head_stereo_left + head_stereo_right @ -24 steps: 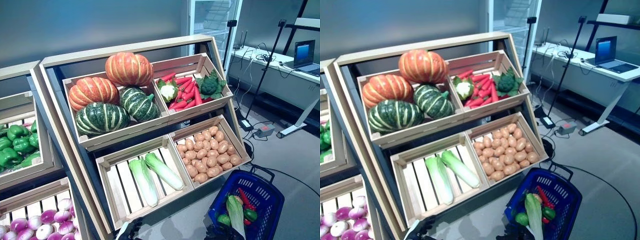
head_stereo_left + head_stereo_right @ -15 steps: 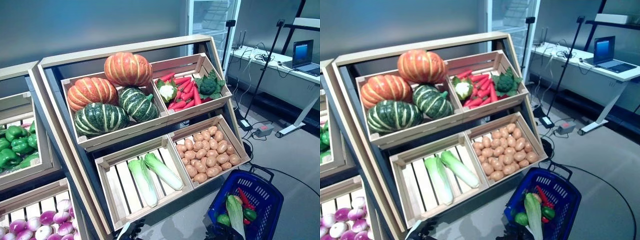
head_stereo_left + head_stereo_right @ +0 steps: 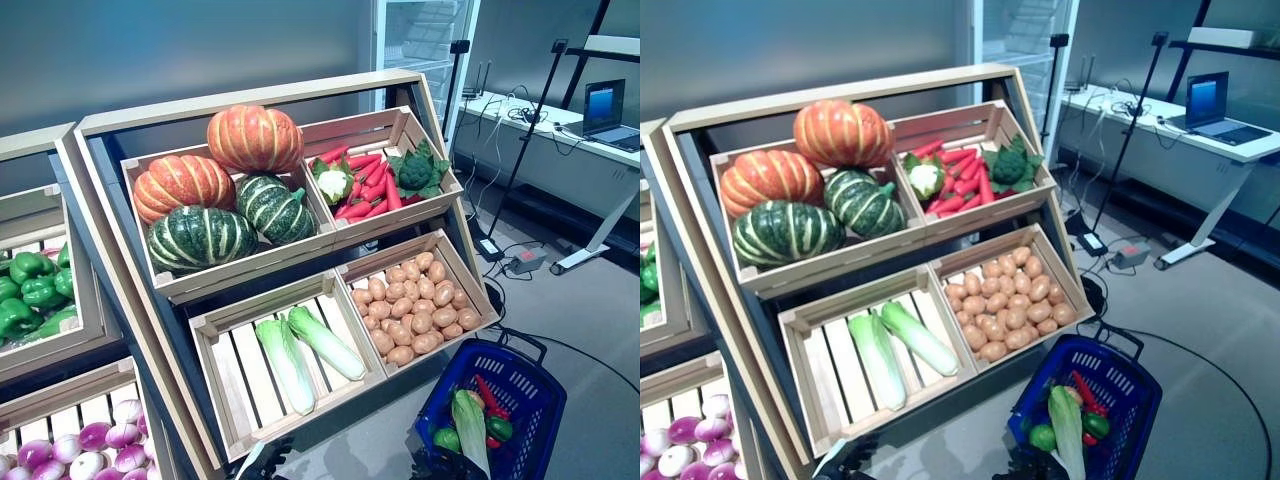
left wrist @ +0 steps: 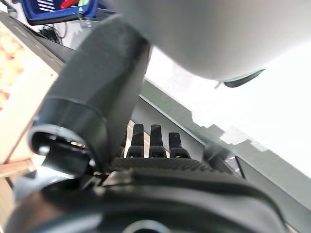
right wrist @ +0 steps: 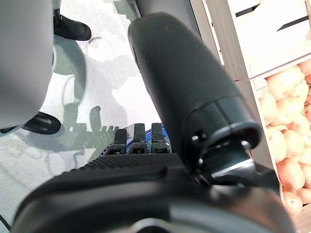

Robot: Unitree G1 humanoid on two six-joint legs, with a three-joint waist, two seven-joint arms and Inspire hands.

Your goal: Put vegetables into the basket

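Open floor (image 3: 1200, 330) to the right, beyond the blue basket (image 3: 1118, 386). Basket mouth open from above, part filled with vegetables. Sloped wooden rack (image 3: 840, 100) blocks left and far side. Lower left crate (image 3: 805, 330) holds two cabbages (image 3: 902, 345), bare slats beside them. Potato crate (image 3: 1065, 275) overhangs just beside the basket.

Both hands are dark: the left hand (image 4: 160, 167) has a ribbed black back and smooth rounded thumb; the right hand (image 5: 141, 165) looks alike, under a silver-grey arm.
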